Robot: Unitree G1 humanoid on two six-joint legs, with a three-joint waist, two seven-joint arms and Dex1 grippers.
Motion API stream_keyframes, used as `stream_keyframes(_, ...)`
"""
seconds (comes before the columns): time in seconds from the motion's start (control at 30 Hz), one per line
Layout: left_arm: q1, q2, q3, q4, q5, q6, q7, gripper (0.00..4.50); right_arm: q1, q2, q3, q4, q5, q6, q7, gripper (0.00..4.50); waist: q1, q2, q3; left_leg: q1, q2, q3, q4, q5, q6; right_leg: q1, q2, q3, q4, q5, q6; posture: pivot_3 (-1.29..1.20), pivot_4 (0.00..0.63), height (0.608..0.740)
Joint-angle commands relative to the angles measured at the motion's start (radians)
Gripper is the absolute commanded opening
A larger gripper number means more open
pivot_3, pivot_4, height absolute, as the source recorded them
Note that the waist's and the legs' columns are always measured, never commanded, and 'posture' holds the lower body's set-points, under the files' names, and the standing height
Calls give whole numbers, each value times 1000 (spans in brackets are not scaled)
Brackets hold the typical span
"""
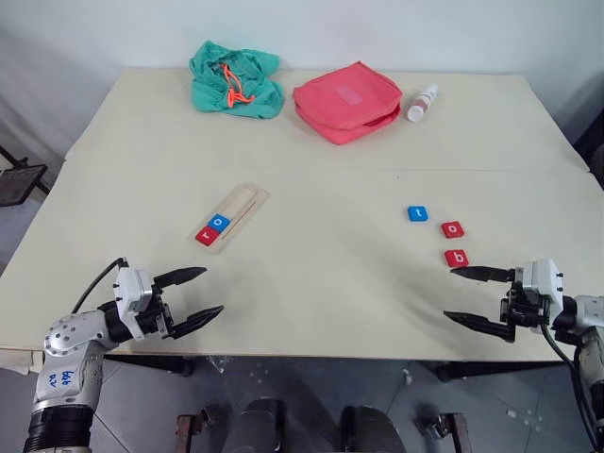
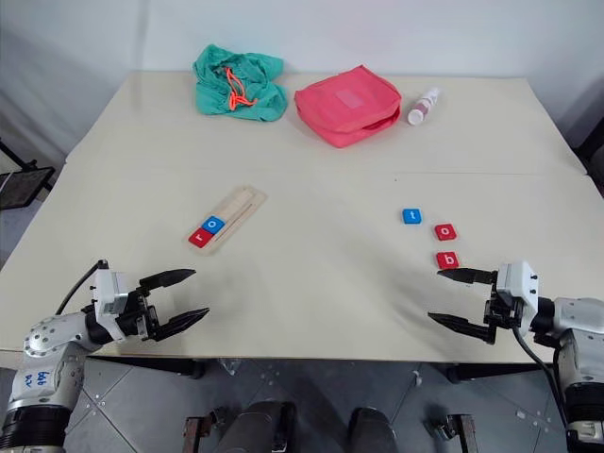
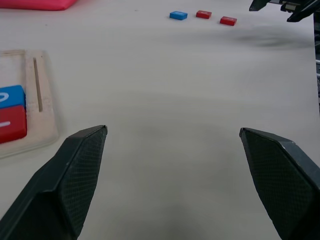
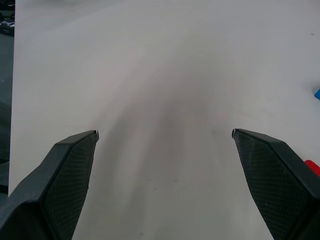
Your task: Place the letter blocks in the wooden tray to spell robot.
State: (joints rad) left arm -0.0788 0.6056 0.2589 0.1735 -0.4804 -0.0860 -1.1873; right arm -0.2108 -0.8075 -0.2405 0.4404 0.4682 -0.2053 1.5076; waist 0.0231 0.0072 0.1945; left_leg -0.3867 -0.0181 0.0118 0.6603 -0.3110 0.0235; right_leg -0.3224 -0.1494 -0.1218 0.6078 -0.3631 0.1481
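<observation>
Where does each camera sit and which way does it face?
Eye views: on the head, looking forward and down at the pale table; both open grippers, left and right, show.
Left wrist view: along the left gripper's black fingers toward the pale wooden tray; shares three loose letter blocks with the eye views.
Right wrist view: along the right gripper's fingers across bare tabletop.

Five letter blocks [image 1: 456, 229] lie on the table: three red, two blue (two sit in the tray). There is one wooden tray [image 1: 247, 205], one red pouch [image 1: 346, 101], one green cloth [image 1: 236, 80] and one small bottle [image 1: 421, 103].
</observation>
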Motion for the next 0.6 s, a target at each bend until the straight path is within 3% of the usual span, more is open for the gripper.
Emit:
stream_keyframes(0.03,-21,0,6,2,1,-24,10,4500,-19,-6,-5,-14,2,4,0,4474,1,0,0,0,0,0,0,0,0,0,0,0,0,0,0,0,150,740)
stream_keyframes(0.3,16,8,28,-93,-6,68,130,4500,-52,-1,4,-29,0,38,-10,4474,0,0,0,0,0,0,1,0,0,0,0,0,1,0,0,0,150,740)
stream_keyframes(0.6,238,44,155,-377,-30,268,319,4500,-168,23,52,25,-15,40,1,4474,-5,0,0,0,1,0,1,0,0,0,0,2,1,0,0,0,150,740)
